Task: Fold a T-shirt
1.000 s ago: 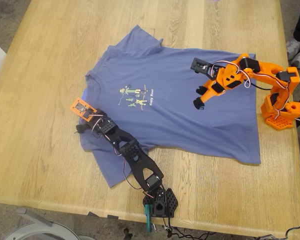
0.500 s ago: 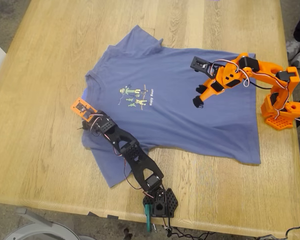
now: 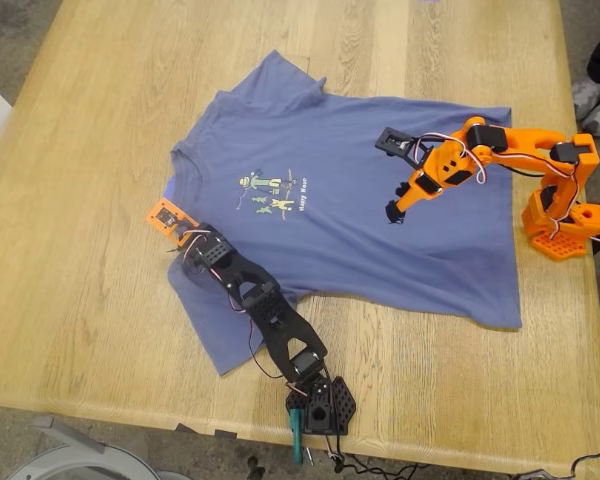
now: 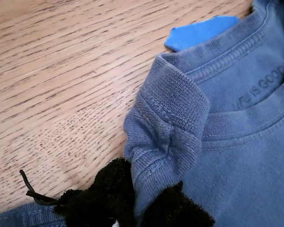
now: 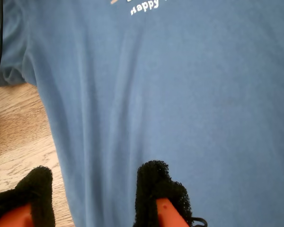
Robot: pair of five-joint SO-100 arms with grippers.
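- Wooden counter (image 3: 100, 200), bare boards all round the T-shirt (image 3: 380, 250), widest toward the exterior view's left.
- T-shirt lies flat mid-counter, collar toward that left, hem near the orange arm's base.
- Black arm reaches from the near edge; my first end effector (image 4: 142, 198) is clenched on the bunched collar rib.
- Orange arm bends over the shirt body; my second end effector (image 5: 92, 189) hangs released, fingers spread, above cloth.
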